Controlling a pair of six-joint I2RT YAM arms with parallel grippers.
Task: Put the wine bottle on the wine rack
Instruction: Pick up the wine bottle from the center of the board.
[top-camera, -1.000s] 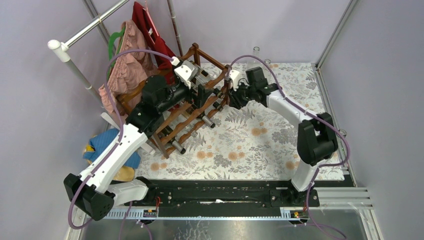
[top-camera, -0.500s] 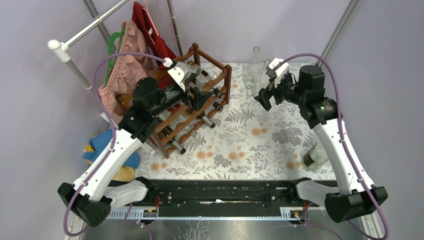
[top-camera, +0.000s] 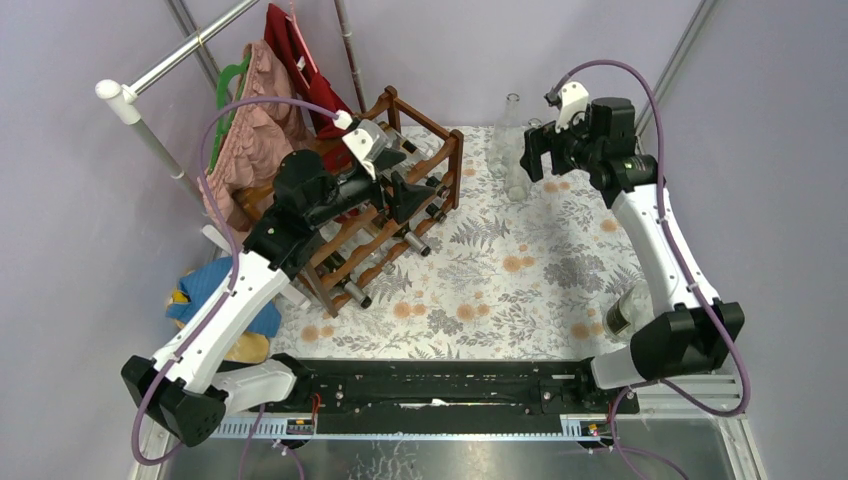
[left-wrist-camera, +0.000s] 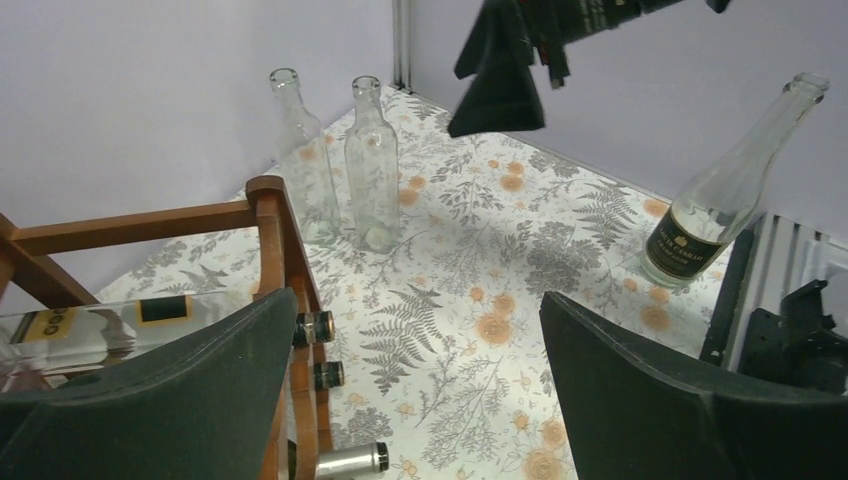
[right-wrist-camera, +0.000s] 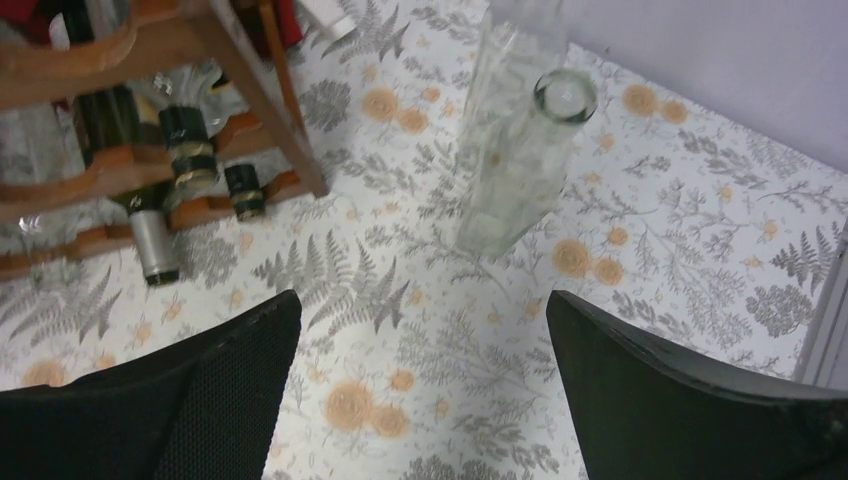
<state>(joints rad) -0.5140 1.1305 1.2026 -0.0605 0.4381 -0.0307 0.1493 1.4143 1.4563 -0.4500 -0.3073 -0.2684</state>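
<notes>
While a labelled wine bottle (top-camera: 622, 312) stands at the lower right of the top view, near the right arm's base, the wine rack (top-camera: 455, 168) sits left of centre with several bottles (top-camera: 415, 240) lying in it. Over the rack hovers the left gripper (top-camera: 398, 190), jaws spread and empty. Farther back, upper right, the right gripper (top-camera: 545, 158), jaws also spread wide, hangs above two clear bottles (top-camera: 515, 150) standing upright.
</notes>
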